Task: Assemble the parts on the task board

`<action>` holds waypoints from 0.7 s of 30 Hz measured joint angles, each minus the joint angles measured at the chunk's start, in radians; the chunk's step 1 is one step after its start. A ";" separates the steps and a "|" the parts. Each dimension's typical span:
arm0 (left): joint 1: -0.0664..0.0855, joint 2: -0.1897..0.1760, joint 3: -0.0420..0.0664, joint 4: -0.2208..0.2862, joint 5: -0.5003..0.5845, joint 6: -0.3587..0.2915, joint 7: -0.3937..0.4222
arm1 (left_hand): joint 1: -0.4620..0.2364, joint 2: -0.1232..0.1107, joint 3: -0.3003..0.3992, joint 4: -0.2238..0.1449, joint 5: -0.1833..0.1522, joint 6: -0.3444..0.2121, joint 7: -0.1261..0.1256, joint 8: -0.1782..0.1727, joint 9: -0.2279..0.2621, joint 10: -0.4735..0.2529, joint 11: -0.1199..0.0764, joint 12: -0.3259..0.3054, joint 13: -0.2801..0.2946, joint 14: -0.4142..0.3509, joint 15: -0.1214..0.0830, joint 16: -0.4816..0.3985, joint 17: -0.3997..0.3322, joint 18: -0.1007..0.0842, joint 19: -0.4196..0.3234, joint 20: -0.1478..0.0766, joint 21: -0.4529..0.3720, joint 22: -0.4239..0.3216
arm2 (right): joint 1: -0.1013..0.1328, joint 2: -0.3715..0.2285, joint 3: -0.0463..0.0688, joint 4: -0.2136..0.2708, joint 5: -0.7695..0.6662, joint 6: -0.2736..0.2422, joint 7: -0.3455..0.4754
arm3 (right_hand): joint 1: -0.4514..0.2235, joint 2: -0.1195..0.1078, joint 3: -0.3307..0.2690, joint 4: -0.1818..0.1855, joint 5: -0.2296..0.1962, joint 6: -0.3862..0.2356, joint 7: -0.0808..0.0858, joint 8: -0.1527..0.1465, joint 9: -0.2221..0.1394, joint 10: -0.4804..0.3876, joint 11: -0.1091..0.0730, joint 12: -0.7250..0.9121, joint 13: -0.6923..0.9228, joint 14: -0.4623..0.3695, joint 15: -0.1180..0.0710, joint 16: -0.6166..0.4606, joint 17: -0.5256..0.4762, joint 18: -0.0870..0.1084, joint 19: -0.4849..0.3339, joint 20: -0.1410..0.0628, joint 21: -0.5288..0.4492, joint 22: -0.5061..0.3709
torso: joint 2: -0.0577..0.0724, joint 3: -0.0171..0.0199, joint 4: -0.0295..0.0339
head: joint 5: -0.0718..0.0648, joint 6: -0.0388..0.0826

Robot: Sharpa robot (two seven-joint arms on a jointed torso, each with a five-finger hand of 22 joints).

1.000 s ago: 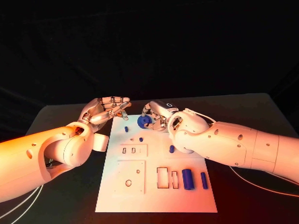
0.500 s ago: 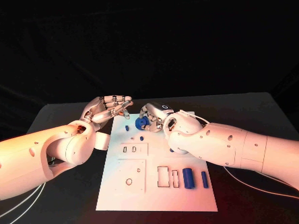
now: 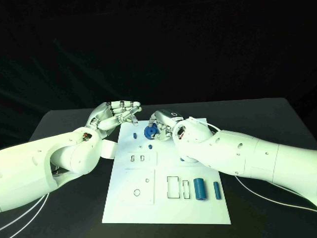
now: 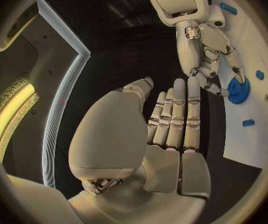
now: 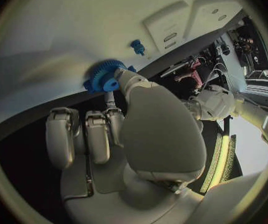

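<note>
Near on the board (image 3: 166, 208), two cylinders (image 3: 199, 188) lie loose. Farther, the right hand (image 3: 167, 125) pinches the gear (image 3: 150, 131) at the board's far end; seating it seems next. The left hand (image 3: 116, 115) hovers beside, fingers nearly straight, empty.

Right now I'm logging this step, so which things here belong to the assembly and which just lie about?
Job in hand:
task board
blue gear, held by the right hand
two blue cylinders near the board's front
left hand, holding nothing

Lying about:
black table
white cables
</note>
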 measured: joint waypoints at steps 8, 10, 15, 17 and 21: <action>0.000 0.000 0.000 0.000 0.000 0.000 -0.001 | 0.000 0.000 0.000 0.000 0.000 0.000 0.000 0.000 0.000 0.000 0.000 0.000 0.000 0.000 0.000 0.000 0.000 0.000 0.000 0.000 0.000 0.000 | -0.001 0.006 -0.004 -0.010 0.000 0.008 0.002 | -0.044 -0.003 0.014 0.006 0.000 -0.040 0.011 -0.007 -0.010 -0.015 0.015 -0.012 0.000 0.003 0.003 0.000 0.000 0.000 0.000 0.000 0.000 0.000 | 0.000 0.0005 -0.0008 | 0.000 0.000; 0.000 0.000 0.000 0.000 0.000 0.000 -0.001 | 0.000 0.000 0.000 0.000 0.000 0.000 0.000 0.000 0.000 0.000 0.000 0.000 0.000 0.000 0.000 0.000 0.000 0.000 0.000 0.000 0.000 0.000 | -0.002 0.007 -0.004 -0.012 0.002 0.009 0.002 | -0.062 -0.007 0.006 0.019 0.001 -0.060 0.020 -0.026 -0.017 -0.022 0.022 -0.017 0.000 0.002 0.010 0.000 0.000 0.000 0.000 0.000 -0.004 0.000 | 0.000 0.0006 -0.0009 | -0.001 0.000; 0.000 0.000 0.000 0.000 0.000 0.000 -0.001 | 0.000 0.000 0.000 0.000 0.000 0.000 0.000 0.000 0.000 0.000 0.000 0.000 0.000 0.000 0.000 0.000 0.000 0.000 0.000 0.000 0.000 0.000 | -0.003 0.006 -0.005 -0.014 0.006 0.011 0.002 | -0.108 -0.005 -0.046 0.040 0.004 -0.112 0.037 -0.072 -0.044 -0.038 0.037 -0.025 0.000 0.001 0.026 0.000 0.000 0.000 0.002 0.020 -0.009 0.000 | 0.000 0.0006 -0.0013 | -0.001 0.000; 0.000 0.000 0.000 0.000 0.000 0.000 -0.001 | 0.000 0.000 0.000 0.000 0.000 0.000 0.000 0.000 0.000 0.000 0.000 0.000 0.000 0.000 0.000 0.000 0.000 0.000 0.000 0.000 0.000 0.000 | -0.003 0.006 -0.005 -0.014 0.007 0.012 0.002 | -0.119 -0.001 -0.064 0.040 0.004 -0.113 0.038 -0.074 -0.049 -0.038 0.037 -0.025 0.000 0.002 0.027 0.000 0.000 0.000 0.002 0.020 -0.009 0.000 | 0.000 0.0006 -0.0016 | -0.001 0.000; 0.000 0.000 0.000 0.000 0.000 0.000 -0.001 | 0.000 0.000 0.000 0.000 0.000 0.000 0.000 0.000 0.001 0.000 0.000 0.000 0.000 -0.004 0.004 0.000 0.000 0.000 -0.008 0.000 0.007 0.003 | -0.003 0.003 -0.005 -0.012 0.013 0.014 0.002 | -0.161 0.028 -0.106 0.044 0.004 -0.113 0.038 -0.082 -0.057 -0.038 0.037 -0.025 0.000 0.002 0.027 0.000 0.000 0.000 -0.002 0.024 -0.009 0.000 | 0.000 0.0006 -0.0019 | -0.001 -0.001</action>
